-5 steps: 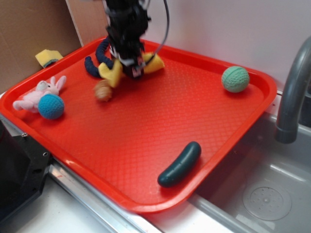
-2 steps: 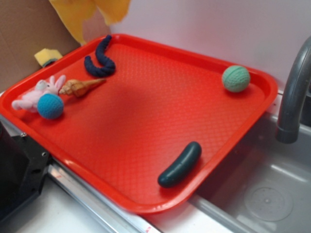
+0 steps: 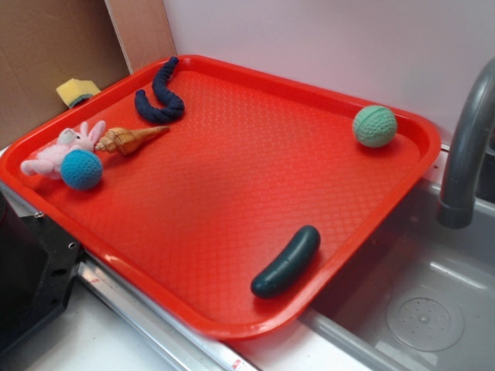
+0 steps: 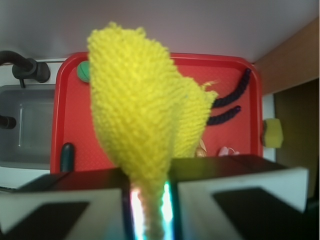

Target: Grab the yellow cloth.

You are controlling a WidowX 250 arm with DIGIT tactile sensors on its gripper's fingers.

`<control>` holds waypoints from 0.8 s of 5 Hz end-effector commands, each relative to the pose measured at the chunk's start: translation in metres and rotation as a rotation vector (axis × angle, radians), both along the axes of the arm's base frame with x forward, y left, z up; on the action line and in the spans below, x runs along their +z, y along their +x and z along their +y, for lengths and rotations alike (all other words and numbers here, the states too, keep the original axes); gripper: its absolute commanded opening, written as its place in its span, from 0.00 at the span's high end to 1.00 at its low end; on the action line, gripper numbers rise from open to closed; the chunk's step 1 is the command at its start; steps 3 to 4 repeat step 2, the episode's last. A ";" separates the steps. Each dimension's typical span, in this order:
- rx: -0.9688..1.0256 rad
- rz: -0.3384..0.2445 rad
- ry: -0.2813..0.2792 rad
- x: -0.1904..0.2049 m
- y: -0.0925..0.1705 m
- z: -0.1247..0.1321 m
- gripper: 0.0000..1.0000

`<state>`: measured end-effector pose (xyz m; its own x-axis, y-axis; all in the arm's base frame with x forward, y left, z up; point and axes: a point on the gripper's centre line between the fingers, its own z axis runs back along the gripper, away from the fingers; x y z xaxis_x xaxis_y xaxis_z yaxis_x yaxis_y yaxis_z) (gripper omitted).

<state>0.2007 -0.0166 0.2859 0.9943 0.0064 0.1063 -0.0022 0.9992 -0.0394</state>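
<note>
Far below the gripper [image 4: 149, 210], the red tray [image 4: 150, 62] spreads across the counter beside the grey sink [image 4: 25, 125], and in the exterior view no arm shows at all, so the tool sits above that picture's top edge. The yellow cloth [image 4: 145, 115] is off the tray entirely: it hangs from the tool, its narrowed end pinched between the two pale fingers [image 4: 240, 187], which are closed tight around it, while the rest of the fabric billows out ahead of the wrist camera. Beneath the hanging cloth lie the dark blue rope [image 4: 231, 97], partly hidden behind the fabric, the green ball [image 4: 83, 71] and the dark cucumber [image 4: 67, 155]. The grab looks essentially done. The main risk from here seems to be slippage: only a thin bunched tail sits in the grip, so a jolt or loosening could let the soft knit slide out.
</note>
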 end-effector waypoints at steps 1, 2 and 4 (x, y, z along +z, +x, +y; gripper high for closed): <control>0.003 -0.027 0.012 0.006 0.000 -0.008 1.00; 0.021 -0.008 0.027 -0.003 0.002 -0.006 1.00; 0.021 -0.008 0.027 -0.003 0.002 -0.006 1.00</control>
